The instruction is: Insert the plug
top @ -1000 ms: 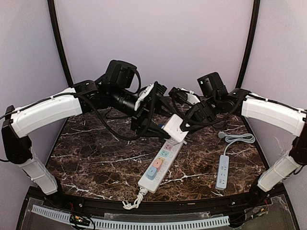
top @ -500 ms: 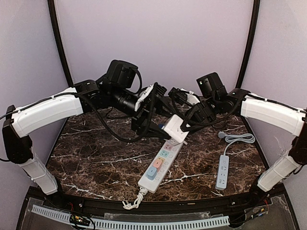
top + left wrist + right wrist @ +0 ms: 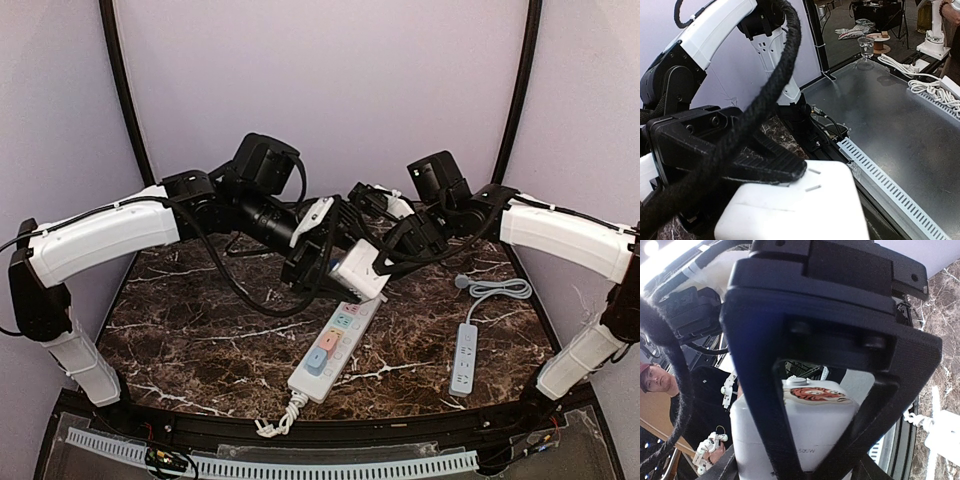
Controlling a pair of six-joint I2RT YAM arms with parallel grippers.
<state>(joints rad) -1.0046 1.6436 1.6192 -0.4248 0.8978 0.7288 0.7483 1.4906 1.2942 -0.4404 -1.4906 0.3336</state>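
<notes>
A white block plug (image 3: 358, 268) hangs in the air above the far end of the white power strip (image 3: 334, 343) with coloured switches. My right gripper (image 3: 385, 262) is shut on the plug; in the right wrist view the plug (image 3: 810, 440) sits between the fingers, tiger sticker up. My left gripper (image 3: 326, 264) is at the plug's left side. In the left wrist view one black finger (image 3: 755, 160) lies over the plug's face (image 3: 790, 210) beside its socket slots. The other left finger is hidden.
A small light blue power strip (image 3: 465, 357) with a coiled grey cord (image 3: 497, 289) lies at the right. The white strip's cord (image 3: 280, 420) curls at the table's near edge. Black cables trail behind both grippers.
My left arm has moved slightly, lowering its gripper a little beside the plug. The right gripper has stayed still.
</notes>
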